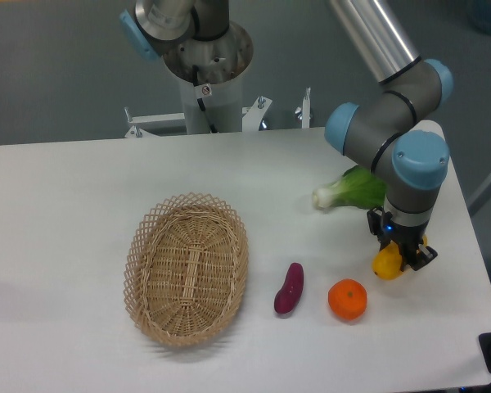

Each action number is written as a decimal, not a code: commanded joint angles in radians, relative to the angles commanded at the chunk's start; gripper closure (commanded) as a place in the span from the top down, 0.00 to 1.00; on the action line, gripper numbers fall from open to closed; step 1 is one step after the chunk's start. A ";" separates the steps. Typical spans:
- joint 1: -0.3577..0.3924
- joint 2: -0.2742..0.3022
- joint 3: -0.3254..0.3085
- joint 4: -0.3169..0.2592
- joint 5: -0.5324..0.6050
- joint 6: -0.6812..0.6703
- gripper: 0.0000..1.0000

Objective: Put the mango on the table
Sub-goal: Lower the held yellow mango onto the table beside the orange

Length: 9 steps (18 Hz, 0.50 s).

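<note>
The yellow mango [386,264] is low over the white table [82,205] near its right edge, to the right of and a little above the orange. My gripper [397,255] points straight down and is shut on the mango, whose yellow end sticks out to the left of the black fingers [409,255]. I cannot tell whether the fruit touches the tabletop.
A round orange [347,299] lies left of and just below the mango. A purple sweet potato [289,288] lies beside the orange. A green leafy vegetable [353,187] rests behind the gripper. An oval wicker basket [187,268] stands at centre left.
</note>
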 joint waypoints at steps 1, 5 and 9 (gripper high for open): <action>0.000 0.000 -0.003 0.000 0.000 -0.005 0.44; -0.002 0.000 -0.028 0.002 0.000 -0.012 0.44; -0.003 0.000 -0.048 0.002 0.000 -0.015 0.49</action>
